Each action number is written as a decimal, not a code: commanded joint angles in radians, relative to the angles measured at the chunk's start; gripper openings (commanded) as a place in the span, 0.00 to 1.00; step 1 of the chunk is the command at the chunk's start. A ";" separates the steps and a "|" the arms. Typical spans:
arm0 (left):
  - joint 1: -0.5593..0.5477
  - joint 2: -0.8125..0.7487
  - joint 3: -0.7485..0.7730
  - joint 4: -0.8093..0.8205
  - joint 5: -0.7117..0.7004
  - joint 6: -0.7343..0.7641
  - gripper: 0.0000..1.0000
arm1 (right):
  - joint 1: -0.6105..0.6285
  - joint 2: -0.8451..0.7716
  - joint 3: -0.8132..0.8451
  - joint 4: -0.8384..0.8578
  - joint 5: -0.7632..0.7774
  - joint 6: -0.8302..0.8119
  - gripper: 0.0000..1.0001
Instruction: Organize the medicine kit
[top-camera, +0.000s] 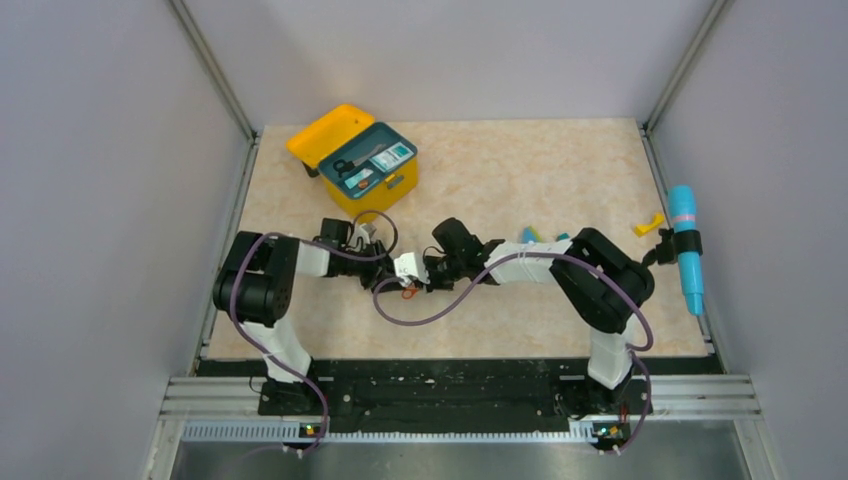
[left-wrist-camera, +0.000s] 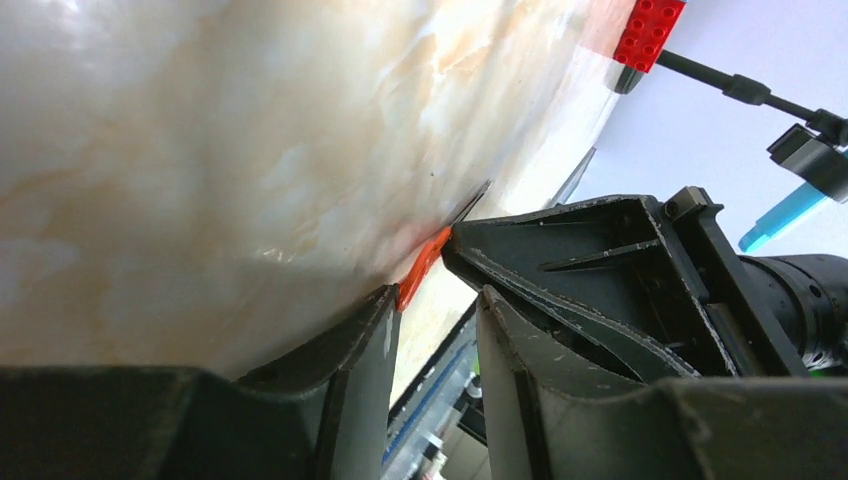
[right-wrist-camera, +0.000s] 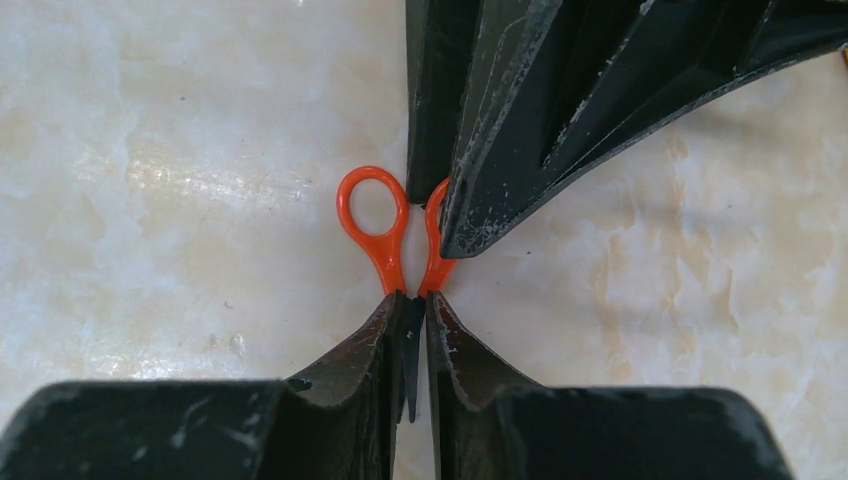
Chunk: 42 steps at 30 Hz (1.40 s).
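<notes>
So, top view: medicine kit (top-camera: 390, 192) sits open at back-left w/ items inside; loose bits (top-camera: 650, 224) lie at right. Both arms meet over orange scissors (top-camera: 406, 291). L wrist: left gripper (left-wrist-camera: 435, 300) narrow at handle, can't tell if gripping. R wrist: right gripper (right-wrist-camera: 410, 320) pinches blades. Scissors not yet stowed.

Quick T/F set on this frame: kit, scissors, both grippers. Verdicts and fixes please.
1. The kit has its lid open. True.
2. The right gripper is clamped on the scissors. True.
3. The scissors have blue handles. False: they are orange.
4. The two grippers are far apart. False: the left gripper meets the right gripper at the scissors.
</notes>
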 joint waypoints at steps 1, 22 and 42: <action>-0.024 0.016 -0.097 0.196 -0.309 0.107 0.40 | 0.004 0.060 -0.080 -0.066 0.014 -0.020 0.15; -0.016 -0.139 -0.126 0.289 -0.122 0.215 0.00 | -0.166 -0.288 0.029 -0.332 -0.170 0.217 0.47; 0.018 -0.460 0.289 0.100 -0.226 0.311 0.00 | -0.372 -0.453 0.072 -0.366 -0.072 0.457 0.51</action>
